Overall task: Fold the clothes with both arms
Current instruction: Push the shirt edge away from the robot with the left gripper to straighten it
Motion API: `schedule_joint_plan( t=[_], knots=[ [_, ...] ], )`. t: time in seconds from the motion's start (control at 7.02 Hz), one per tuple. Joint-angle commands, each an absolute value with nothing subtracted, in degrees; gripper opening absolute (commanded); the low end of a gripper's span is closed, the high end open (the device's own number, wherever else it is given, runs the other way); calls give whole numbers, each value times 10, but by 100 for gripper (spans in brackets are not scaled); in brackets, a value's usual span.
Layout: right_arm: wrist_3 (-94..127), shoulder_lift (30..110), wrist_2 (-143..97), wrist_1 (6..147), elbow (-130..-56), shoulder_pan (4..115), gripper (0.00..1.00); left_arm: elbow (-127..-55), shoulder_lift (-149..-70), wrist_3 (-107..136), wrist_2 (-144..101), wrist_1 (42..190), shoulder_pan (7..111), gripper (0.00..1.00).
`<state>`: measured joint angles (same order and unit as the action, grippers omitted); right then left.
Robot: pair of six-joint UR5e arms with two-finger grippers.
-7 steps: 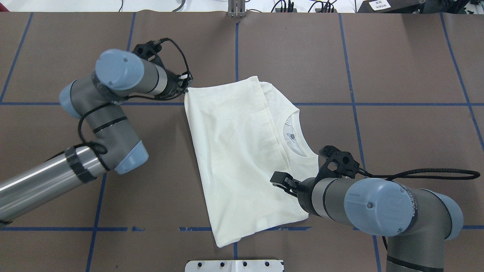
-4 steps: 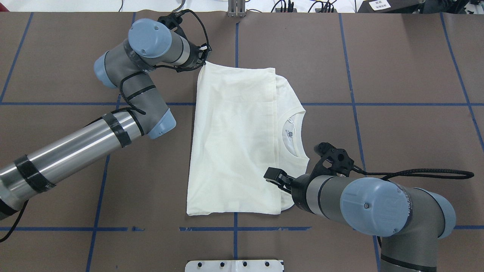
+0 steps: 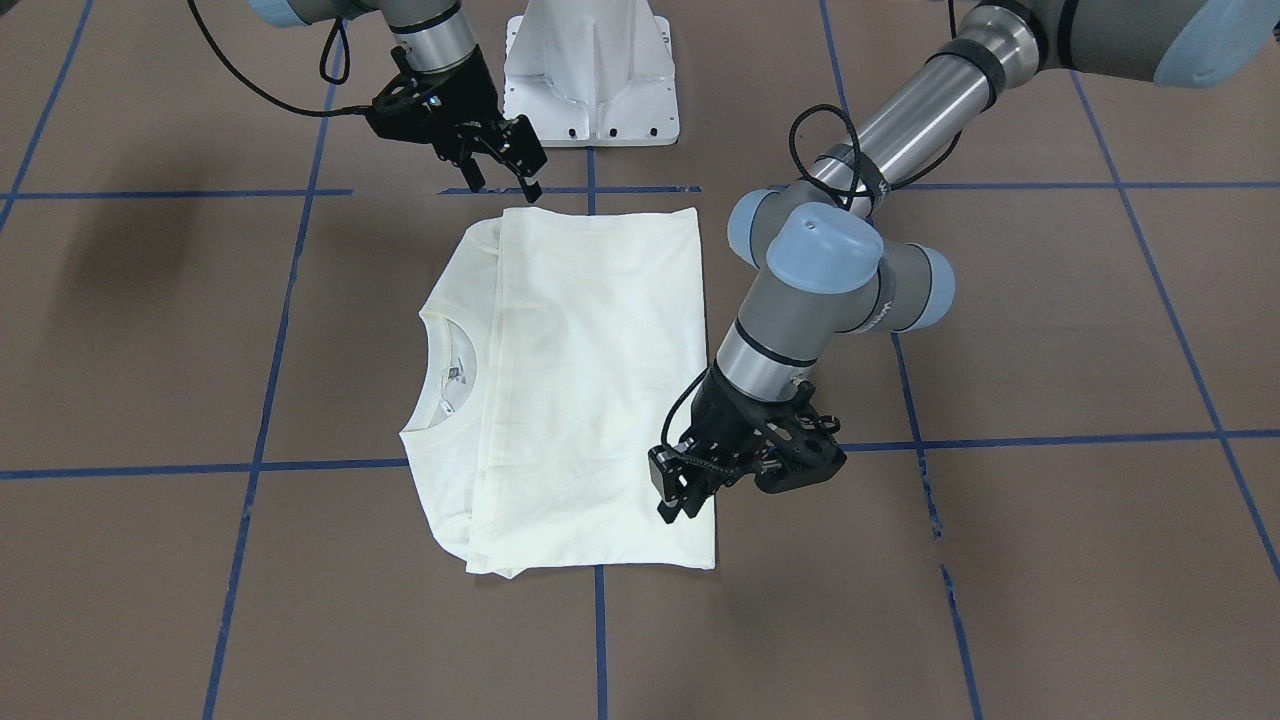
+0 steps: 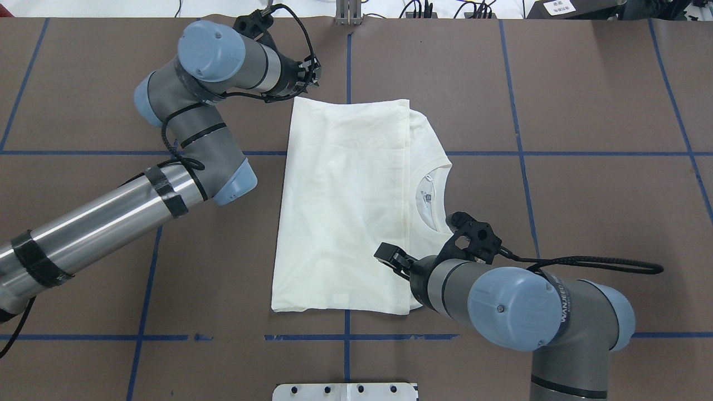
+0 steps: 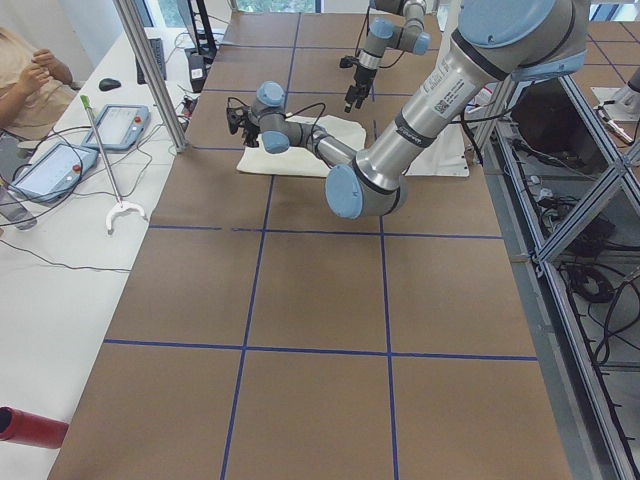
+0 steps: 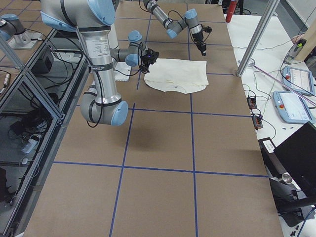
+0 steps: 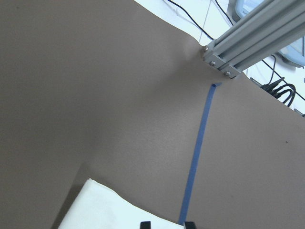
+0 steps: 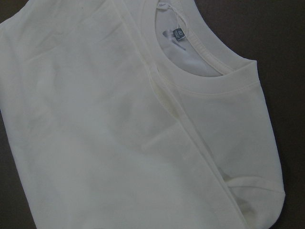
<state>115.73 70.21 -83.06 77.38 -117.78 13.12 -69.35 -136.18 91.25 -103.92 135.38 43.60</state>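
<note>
The cream T-shirt (image 4: 345,206) lies folded and flat on the brown table, collar (image 4: 445,195) toward the right in the overhead view. It also fills the right wrist view (image 8: 119,133). My left gripper (image 4: 315,75) hovers just off the shirt's far left corner. In the front view the left gripper (image 3: 683,500) hangs low over that corner. In the left wrist view its tips (image 7: 167,224) stand apart with nothing between them, beside the shirt corner (image 7: 105,210). My right gripper (image 3: 505,185) is raised near the shirt's near edge, its fingers spread and holding nothing. In the overhead view the right gripper (image 4: 384,255) shows over the cloth.
The white pedestal base (image 3: 590,90) stands just behind the shirt's near edge. An aluminium post (image 7: 248,38) rises at the table's far edge. Blue tape lines cross the table. A person (image 5: 25,70) sits at a side table with tablets.
The left gripper pulled the shirt's corner far and to the right, turning the shirt square to the table, then let it go. The right gripper drifted left.
</note>
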Motion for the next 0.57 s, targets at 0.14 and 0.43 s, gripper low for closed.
schedule_joint_plan(
  t=[0.14,0.43],
  knots=[
    [1225,692,-812,779,-1123,113,85,-766,-1318,915,-1070,1350,439,35],
    [1233,693,-812,783,-1105,111,85,-780,-1306,916,-1071,1350,439,36]
  ],
)
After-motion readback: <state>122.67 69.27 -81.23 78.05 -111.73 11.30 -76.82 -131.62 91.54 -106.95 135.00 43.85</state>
